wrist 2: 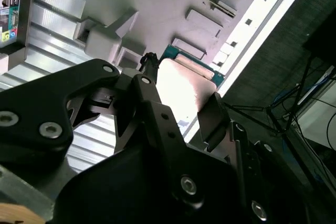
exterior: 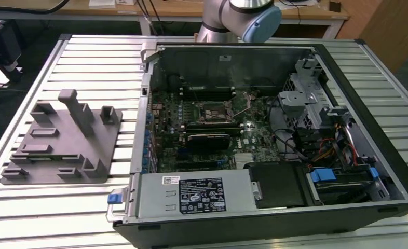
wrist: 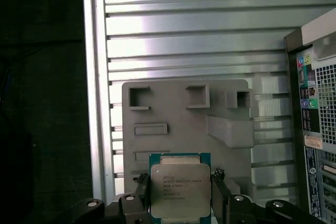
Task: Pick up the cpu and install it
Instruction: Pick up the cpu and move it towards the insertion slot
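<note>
A slatted metal table (exterior: 79,57) carries an open computer case (exterior: 232,65), which takes up the centre and the exterior view's right. A grey holder block (exterior: 58,150) sits at the exterior view's left. In the first wrist view, the gripper (wrist: 180,199) is closed narrowly on two opposite edges of the cpu (wrist: 180,187), with the block behind it.

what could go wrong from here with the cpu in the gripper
1. The gripper pinches the cpu only by two thin edges, so it could slip or tilt in transit.
2. The socket sits deep inside the case among crowded parts; a tilted or offset cpu might seat badly there.
</note>
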Robot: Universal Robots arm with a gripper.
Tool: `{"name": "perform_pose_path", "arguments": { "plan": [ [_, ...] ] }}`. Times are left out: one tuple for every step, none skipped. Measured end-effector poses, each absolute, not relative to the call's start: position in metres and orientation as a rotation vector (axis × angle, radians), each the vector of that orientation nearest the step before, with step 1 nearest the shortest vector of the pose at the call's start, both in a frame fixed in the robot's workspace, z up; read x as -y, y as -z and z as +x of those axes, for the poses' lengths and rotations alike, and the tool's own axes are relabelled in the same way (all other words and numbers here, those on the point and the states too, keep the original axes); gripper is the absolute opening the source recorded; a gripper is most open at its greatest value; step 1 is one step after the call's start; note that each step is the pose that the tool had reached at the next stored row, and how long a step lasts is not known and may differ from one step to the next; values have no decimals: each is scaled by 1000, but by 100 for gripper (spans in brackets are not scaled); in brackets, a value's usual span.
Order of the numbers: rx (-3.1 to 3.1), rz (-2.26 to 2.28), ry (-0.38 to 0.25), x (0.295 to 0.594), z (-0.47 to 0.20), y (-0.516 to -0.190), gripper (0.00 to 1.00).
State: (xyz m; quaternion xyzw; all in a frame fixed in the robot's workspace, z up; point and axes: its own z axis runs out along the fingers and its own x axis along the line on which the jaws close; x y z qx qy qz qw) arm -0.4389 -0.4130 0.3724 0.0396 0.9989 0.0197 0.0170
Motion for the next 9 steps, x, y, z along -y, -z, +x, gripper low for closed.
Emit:
{"name": "perform_pose_path", "arguments": {
  "plan": [
    [-3105, 123, -61, 413, -436, -372, 55],
    [-3104, 123, -61, 413, -434, -372, 55],
    [-3104, 123, -61, 413, -431, -372, 55],
    [-3104, 123, -61, 413, -428, -372, 55],
    [-3104, 123, -61, 413, -425, -372, 55],
    [-3105, 123, -61, 413, -423, -372, 55],
    [-3104, 123, -61, 413, -420, -372, 55],
    [-3104, 123, -61, 413, -417, -372, 55],
    [-3104, 123, -61, 413, -414, -372, 55]
  ]
}}
